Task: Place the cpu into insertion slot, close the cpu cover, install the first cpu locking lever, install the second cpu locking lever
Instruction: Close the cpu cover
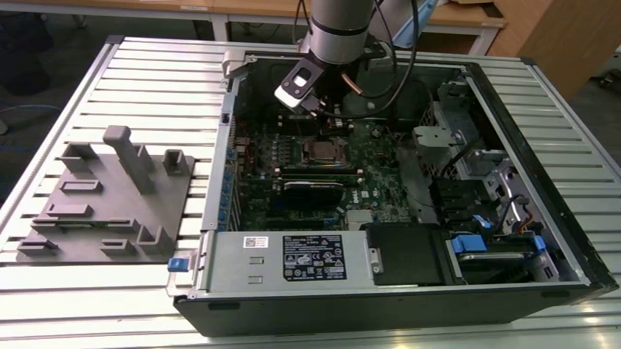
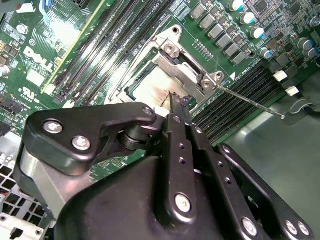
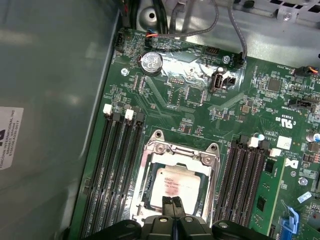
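The cpu [image 3: 176, 184] lies flat in the insertion slot [image 1: 321, 150] on the green motherboard, its silvery top facing up. Around the chip's edges lies the silvery frame of the cpu cover [image 3: 182, 151], also seen in the second wrist view as the cpu cover [image 2: 182, 67]. A thin wire locking lever [image 2: 250, 102] sticks out sideways from one socket corner. My gripper [image 3: 172, 202] is shut with nothing between its black fingers, and its tip hovers just over the chip's edge. In the second wrist view the gripper [image 2: 178, 100] points down at the cpu [image 2: 145, 92].
Long black memory slots [image 3: 122, 165] flank the socket on both sides. The open computer case [image 1: 543, 182] walls in the board, with a power supply [image 1: 291, 258] at its near end and cables [image 3: 200, 20] beyond. A grey fixture plate [image 1: 107, 196] sits at the exterior view's left.
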